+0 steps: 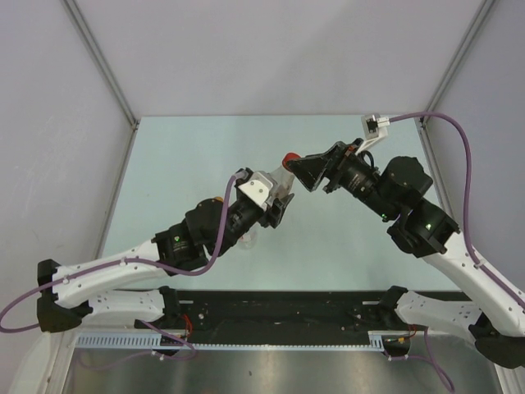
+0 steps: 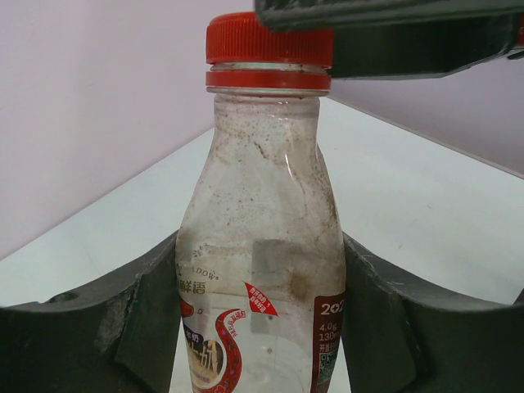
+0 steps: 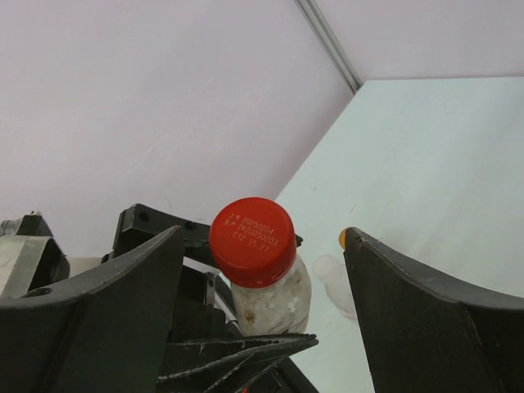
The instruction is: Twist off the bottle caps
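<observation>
Centre of left wrist view: clear labelled bottle (image 2: 262, 246), red cap (image 2: 268, 45) on top
Left jaws: clenched on the bottle's body
Right jaws: released, straddling the cap, not gripping it
</observation>
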Motion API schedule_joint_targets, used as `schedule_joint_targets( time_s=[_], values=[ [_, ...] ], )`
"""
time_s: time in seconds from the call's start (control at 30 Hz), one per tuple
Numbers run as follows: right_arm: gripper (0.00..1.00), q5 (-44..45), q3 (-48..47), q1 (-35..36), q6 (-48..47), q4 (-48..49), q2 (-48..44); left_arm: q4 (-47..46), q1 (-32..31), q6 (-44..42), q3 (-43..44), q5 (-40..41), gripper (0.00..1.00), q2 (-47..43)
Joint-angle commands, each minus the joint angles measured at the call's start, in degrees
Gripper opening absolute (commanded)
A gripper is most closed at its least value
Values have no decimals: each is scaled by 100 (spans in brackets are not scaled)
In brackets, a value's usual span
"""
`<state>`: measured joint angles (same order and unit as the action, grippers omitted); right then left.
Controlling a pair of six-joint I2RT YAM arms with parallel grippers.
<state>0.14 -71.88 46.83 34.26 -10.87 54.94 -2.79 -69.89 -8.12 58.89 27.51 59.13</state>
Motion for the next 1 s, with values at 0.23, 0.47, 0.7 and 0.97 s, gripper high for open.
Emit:
schedule_joint_targets(
  time_s=[0.23, 0.47, 0.7, 0.97],
  values=[
    [71, 74, -230, 37, -113, 314, 140, -266, -130, -207, -45, 141, 0, -113],
    [53, 56, -230, 37, -139, 270, 131, -301, -157, -216, -53, 115, 0, -86],
    [11, -92, -230, 46, -270, 200, 87, -293, -157, -208, -53, -17, 0, -104],
    [0, -654, -230, 37, -700, 15, -9, -205, -131, -137, -80, -1114, 0, -455]
  ],
)
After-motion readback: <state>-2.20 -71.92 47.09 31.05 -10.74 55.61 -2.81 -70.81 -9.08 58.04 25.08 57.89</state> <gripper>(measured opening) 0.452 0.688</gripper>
